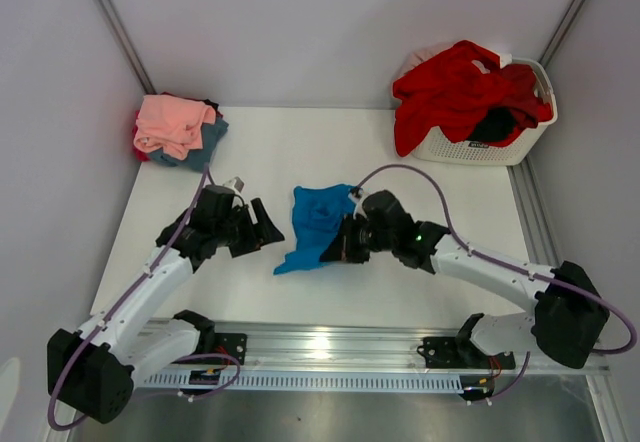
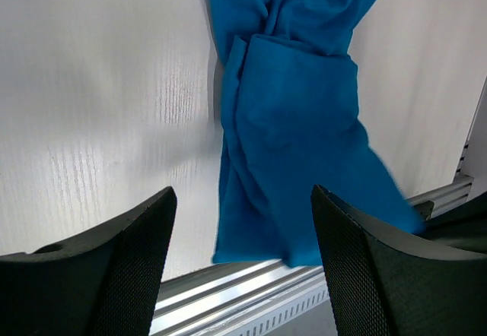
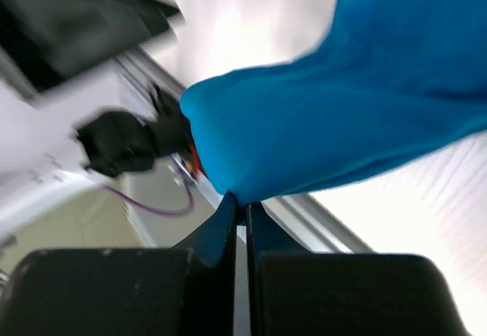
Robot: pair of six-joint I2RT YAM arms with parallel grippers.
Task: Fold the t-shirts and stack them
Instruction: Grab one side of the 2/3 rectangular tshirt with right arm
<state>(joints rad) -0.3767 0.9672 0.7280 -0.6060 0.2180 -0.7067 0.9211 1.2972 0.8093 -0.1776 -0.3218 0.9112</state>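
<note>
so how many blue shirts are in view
2. A bright blue t-shirt mid-table, pinched by the right gripper; a slate blue one at far left, under the salmon pink one. The basket may hide more.

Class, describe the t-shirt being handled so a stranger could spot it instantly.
Look to the middle of the white table. There the right pincer grips a crumpled bright blue t-shirt, the only tee outside the far-left corner pile and the white basket.
</note>
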